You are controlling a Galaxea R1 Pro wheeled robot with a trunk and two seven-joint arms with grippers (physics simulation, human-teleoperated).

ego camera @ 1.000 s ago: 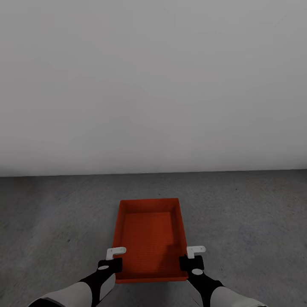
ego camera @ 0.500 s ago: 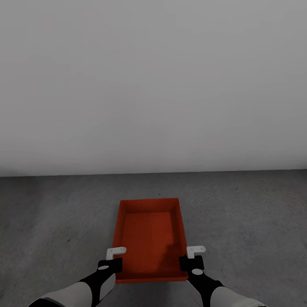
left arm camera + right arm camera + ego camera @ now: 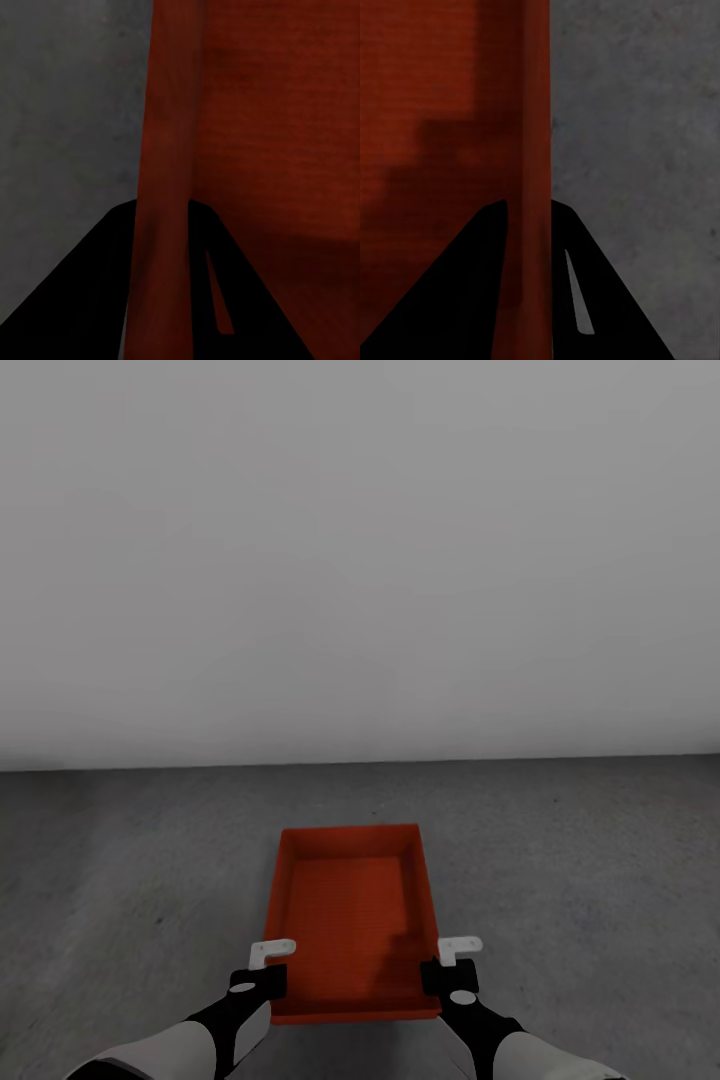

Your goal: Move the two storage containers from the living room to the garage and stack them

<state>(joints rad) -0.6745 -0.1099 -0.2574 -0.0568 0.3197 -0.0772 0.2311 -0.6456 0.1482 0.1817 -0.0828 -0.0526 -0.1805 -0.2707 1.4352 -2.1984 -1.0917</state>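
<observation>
- almost nothing has moved since a second ago: the grey wall (image 3: 360, 560) and the dark concrete floor (image 3: 600, 860) sit a tiny bit higher in the head view, so the camera has tipped just a little, and the arms and the box look the same as before.
- the storage container (image 3: 350, 915) is one orange-red open box, held out in front of the robot over the garage floor. i cannot tell if its bottom is touching the floor yet.
- the left gripper (image 3: 258, 968) is clamped on the box's left wall; in the left wrist view the thin wall (image 3: 165, 187) runs right between the two dark fingers (image 3: 90, 292).
- the right gripper (image 3: 452, 963) is clamped on the right wall (image 3: 536, 150) the same way, with a finger on each side.
- this looks like a still pause before setting the box down; no second box is stacked yet.
</observation>
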